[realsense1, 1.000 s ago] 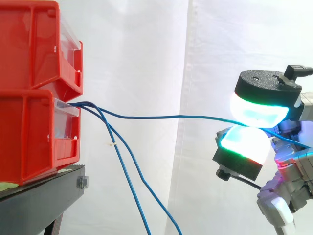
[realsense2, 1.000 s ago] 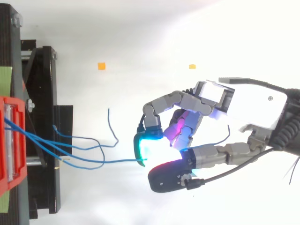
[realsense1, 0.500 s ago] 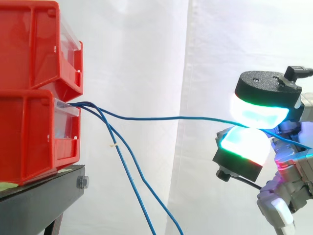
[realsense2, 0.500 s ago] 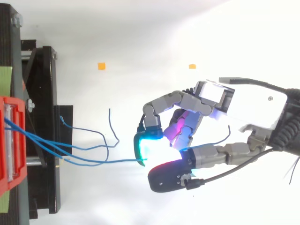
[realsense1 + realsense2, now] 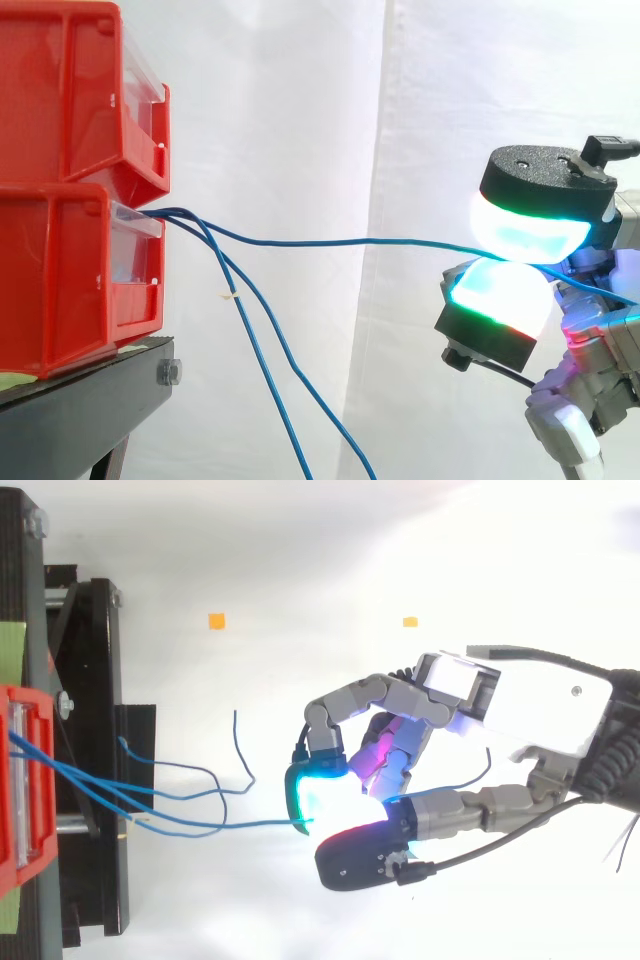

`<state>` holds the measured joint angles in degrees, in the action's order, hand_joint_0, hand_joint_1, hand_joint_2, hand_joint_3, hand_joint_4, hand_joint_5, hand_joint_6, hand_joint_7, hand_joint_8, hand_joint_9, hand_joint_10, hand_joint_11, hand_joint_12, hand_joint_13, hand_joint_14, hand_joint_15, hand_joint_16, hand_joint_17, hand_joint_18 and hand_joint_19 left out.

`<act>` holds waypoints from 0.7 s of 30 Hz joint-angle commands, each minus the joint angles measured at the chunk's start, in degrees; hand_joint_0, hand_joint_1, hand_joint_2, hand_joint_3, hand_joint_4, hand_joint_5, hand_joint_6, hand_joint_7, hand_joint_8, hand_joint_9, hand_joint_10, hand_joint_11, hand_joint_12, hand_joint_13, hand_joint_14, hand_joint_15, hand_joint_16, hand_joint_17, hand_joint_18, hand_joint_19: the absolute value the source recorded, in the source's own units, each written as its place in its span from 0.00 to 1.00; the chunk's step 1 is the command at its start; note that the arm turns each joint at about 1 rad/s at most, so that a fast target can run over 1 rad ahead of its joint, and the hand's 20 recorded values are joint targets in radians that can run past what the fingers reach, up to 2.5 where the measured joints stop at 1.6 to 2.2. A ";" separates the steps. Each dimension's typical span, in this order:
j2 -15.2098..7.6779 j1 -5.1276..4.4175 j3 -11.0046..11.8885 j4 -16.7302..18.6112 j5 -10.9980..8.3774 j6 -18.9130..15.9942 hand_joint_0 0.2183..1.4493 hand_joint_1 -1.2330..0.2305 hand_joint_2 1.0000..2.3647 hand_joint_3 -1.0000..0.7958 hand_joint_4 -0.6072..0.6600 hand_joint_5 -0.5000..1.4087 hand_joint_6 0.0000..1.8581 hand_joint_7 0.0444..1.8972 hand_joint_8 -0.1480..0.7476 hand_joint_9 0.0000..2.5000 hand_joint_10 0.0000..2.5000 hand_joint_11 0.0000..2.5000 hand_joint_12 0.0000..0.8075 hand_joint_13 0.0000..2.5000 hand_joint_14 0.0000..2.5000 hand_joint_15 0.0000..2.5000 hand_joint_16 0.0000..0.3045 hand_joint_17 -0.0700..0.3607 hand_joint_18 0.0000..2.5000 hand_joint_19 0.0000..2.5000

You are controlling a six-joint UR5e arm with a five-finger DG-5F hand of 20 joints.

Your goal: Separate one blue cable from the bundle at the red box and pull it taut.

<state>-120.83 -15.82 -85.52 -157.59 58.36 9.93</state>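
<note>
Blue cable (image 5: 330, 241), a single strand, is pinched between the glowing pads of the robot hand (image 5: 500, 300). It runs out past the fingertips to the lower red box (image 5: 60, 270), sagging slightly. The rest of the bundle (image 5: 270, 380) droops below, well clear of the pinch. Separation looks done; next, I judge, the robot hand must draw away from the box without loosening. Against half a second ago, only the bundle has swayed a little.

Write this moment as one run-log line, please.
hand: shut on blue cable | blue cable: from lower red bin to hand, slightly sagging | other blue cables: hanging loose below
</note>
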 commanded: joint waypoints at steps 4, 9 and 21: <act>-0.02 0.00 0.00 0.00 0.09 0.00 0.30 0.33 0.02 0.56 0.36 0.21 0.47 0.72 0.51 0.58 0.01 0.50 0.49 0.43 0.01 0.31 0.19 0.46 0.32 0.30; -0.02 0.00 0.00 0.00 0.09 0.00 0.30 0.33 0.02 0.55 0.36 0.21 0.47 0.72 0.51 0.57 0.01 0.50 0.49 0.43 0.01 0.30 0.19 0.46 0.32 0.30; -0.02 0.00 0.00 0.00 0.00 0.00 0.30 0.33 0.02 0.55 0.37 0.21 0.47 0.71 0.52 0.57 0.01 0.49 0.49 0.43 0.01 0.31 0.19 0.46 0.32 0.30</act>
<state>-120.83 -15.82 -85.52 -157.59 58.34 9.93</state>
